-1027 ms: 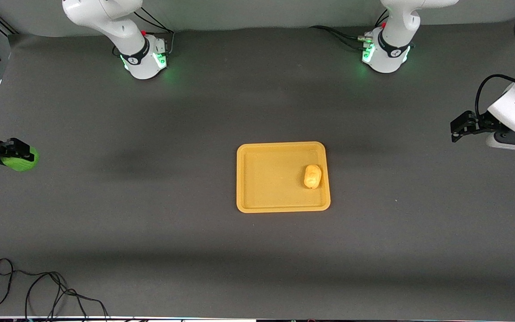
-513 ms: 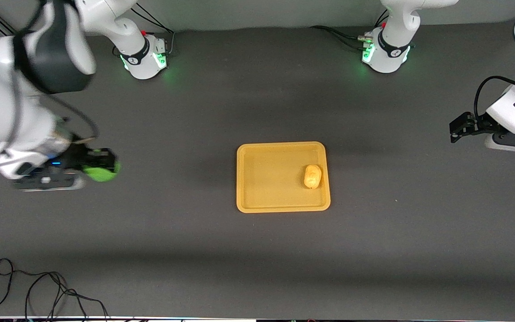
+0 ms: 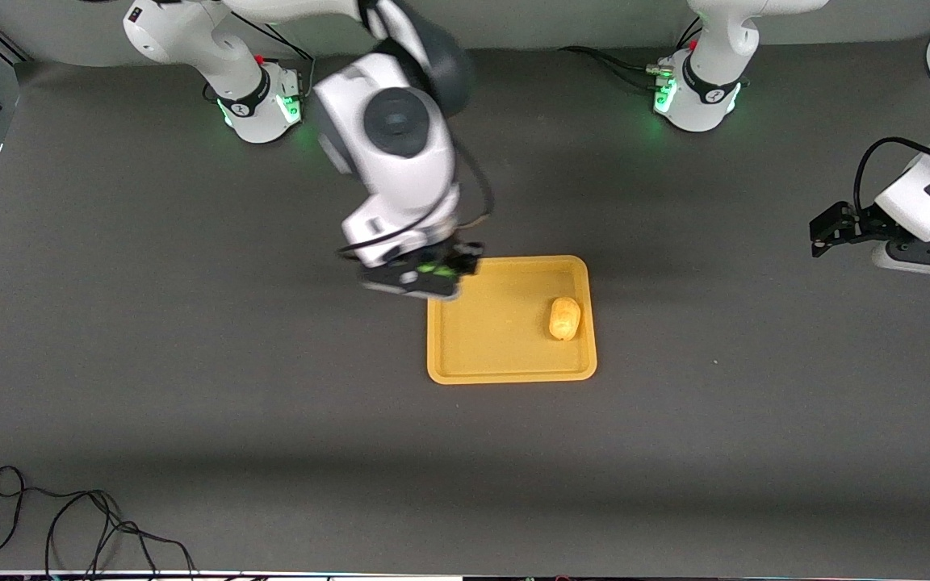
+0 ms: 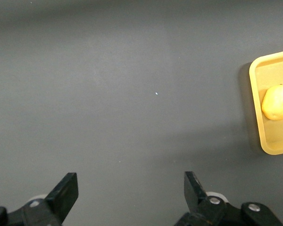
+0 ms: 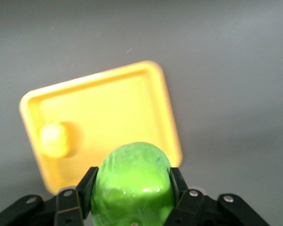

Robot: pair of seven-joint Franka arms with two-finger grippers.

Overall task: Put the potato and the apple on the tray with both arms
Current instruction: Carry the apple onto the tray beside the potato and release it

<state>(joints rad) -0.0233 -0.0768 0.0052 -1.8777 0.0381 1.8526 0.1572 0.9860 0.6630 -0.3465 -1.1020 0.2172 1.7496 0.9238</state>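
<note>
The yellow-orange tray [image 3: 497, 323] lies mid-table. The yellow-tan potato [image 3: 564, 318] lies in it, near its rim toward the left arm's end. My right gripper [image 3: 433, 273] hangs over the tray's corner toward the robots and the right arm's end. It is shut on the green apple [image 5: 132, 188], which is mostly hidden in the front view. The right wrist view shows the tray [image 5: 172, 127] and potato [image 5: 54, 139] below the apple. My left gripper [image 3: 824, 232] waits open and empty over bare table at the left arm's end. Its wrist view [image 4: 130, 186] shows the tray's edge [image 4: 254, 70] and the potato [image 4: 277, 102].
A loose black cable [image 3: 69, 516] lies near the table's edge closest to the front camera, at the right arm's end. The arm bases [image 3: 259, 105] [image 3: 695, 97] stand along the table's robot side.
My right arm has swung in from the right arm's end of the table, carrying the apple to over the tray's corner. The left gripper has barely moved.
</note>
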